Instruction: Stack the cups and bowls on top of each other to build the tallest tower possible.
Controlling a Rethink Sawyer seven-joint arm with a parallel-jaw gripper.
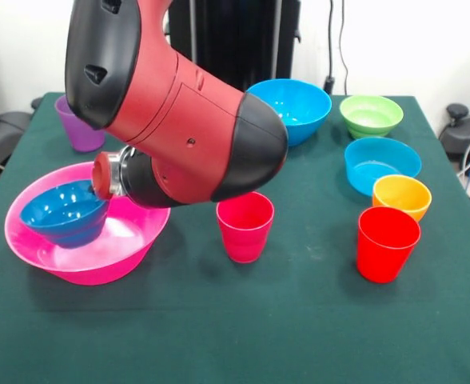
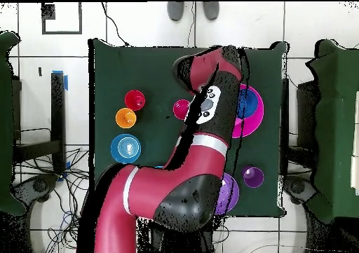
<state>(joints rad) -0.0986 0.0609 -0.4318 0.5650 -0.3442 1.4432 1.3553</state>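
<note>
The huge pink bowl [image 1: 87, 244] stands at the table's left in the front view, with the small dark blue bowl [image 1: 63, 212] tilted inside it. My gripper [image 1: 101, 180] is at the dark blue bowl's right rim. The overhead view shows the pink bowl [image 2: 254, 117] half covered by the arm. A magenta cup [image 1: 244, 226] stands upright mid-table. A red cup [image 1: 387, 244], an orange cup [image 1: 401, 196], a cyan bowl [image 1: 381, 164] and a green bowl [image 1: 371, 116] line the right side. A purple cup [image 1: 79, 124] stands behind the pink bowl.
The large blue bowl [image 1: 295, 108] sits at the back behind the arm's elbow. In the overhead view a large purple bowl [image 2: 228, 194] lies partly under the arm, near the purple cup [image 2: 252, 176]. The bulky arm spans the table's middle.
</note>
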